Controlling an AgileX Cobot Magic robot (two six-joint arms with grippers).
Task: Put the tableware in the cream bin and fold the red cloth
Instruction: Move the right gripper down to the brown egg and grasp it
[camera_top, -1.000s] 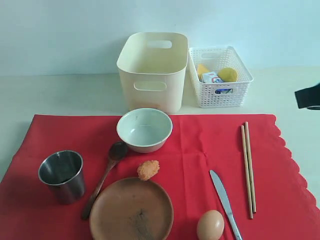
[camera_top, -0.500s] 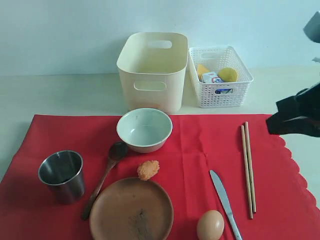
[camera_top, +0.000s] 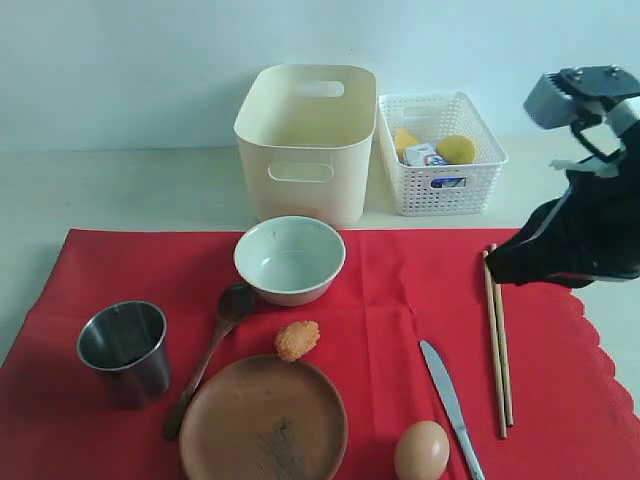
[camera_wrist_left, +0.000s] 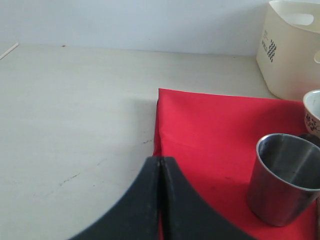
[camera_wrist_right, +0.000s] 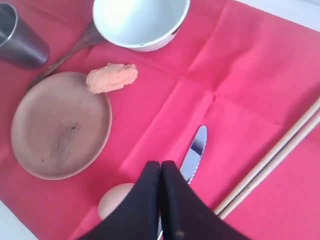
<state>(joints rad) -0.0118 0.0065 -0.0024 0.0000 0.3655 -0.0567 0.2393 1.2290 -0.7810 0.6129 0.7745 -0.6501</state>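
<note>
The left jaws are pressed together with nothing between them. They hang above the edge of the red cloth where it meets the bare desk, well off to the left of the bowl. The steel cup stands upright near them, left of the bowl and nearer the front. The right jaws are also pressed together and empty. In the right wrist view their tips sit over the egg and the handle end of the knife. The dark right arm comes in well to the right of the bowl and covers the far ends of the chopsticks.

The bowl sits upright on the cloth, pale and empty. The wooden spoon lies slanted with its head just beside the bowl's left front. The orange fried piece is just in front of the bowl, touching the far rim of the brown plate — the plate is farther forward again. The knife and egg lie to the bowl's front right.

The cream bin stands right behind the bowl on the desk, off the cloth. The white lattice basket is behind the bowl to the right — it holds a milk carton and two yellow items.
</note>
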